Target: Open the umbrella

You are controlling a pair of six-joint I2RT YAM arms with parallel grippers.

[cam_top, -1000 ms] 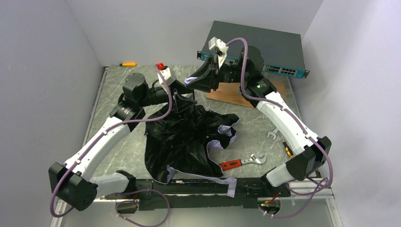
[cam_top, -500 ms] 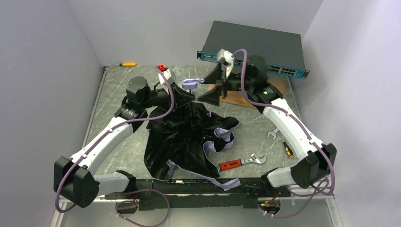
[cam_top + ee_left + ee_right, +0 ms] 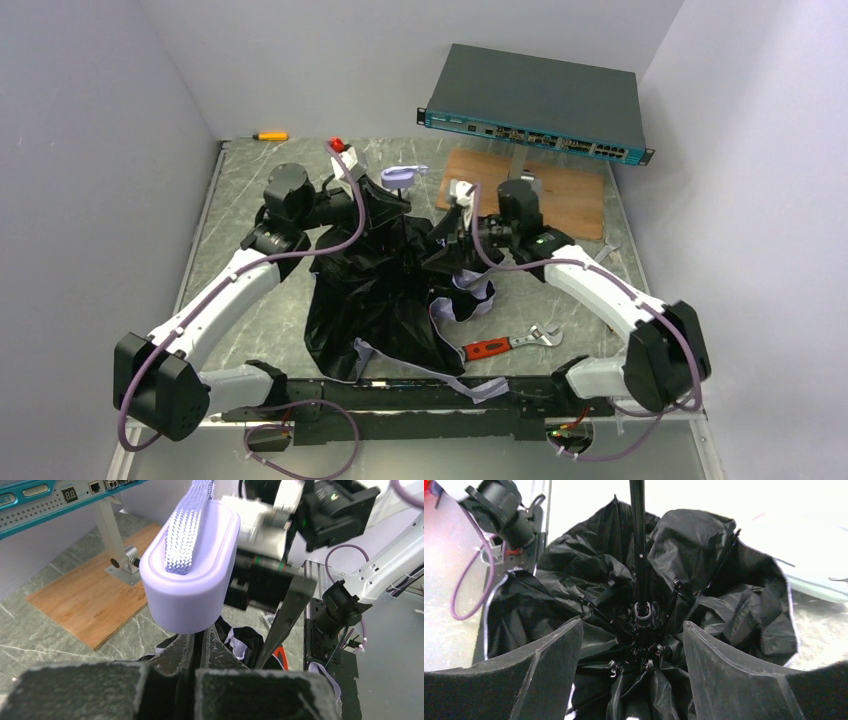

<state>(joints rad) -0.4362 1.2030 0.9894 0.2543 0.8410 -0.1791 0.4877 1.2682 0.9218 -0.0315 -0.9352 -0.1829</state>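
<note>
Swung down from beside the dark flat network switch (image 3: 540, 100), the right gripper (image 3: 633, 625) now hangs low with its jaws spread wide on either side of the thin black shaft (image 3: 638, 540) of the compact umbrella (image 3: 380, 290). Its crinkly black canopy (image 3: 704, 555) lies slumped on the marbled grey table (image 3: 250, 180). From there the shaft runs straight away toward the left gripper (image 3: 199, 641), pinched together just under the rounded lavender handle (image 3: 190, 580). Right is nearer the runner collar (image 3: 642, 612), seen only in its wrist view; the left wrist view alone shows the handle close up.

top view high and far, looking down, both wrist views close up, all sharing the umbrella (image 3: 385, 285)
</note>
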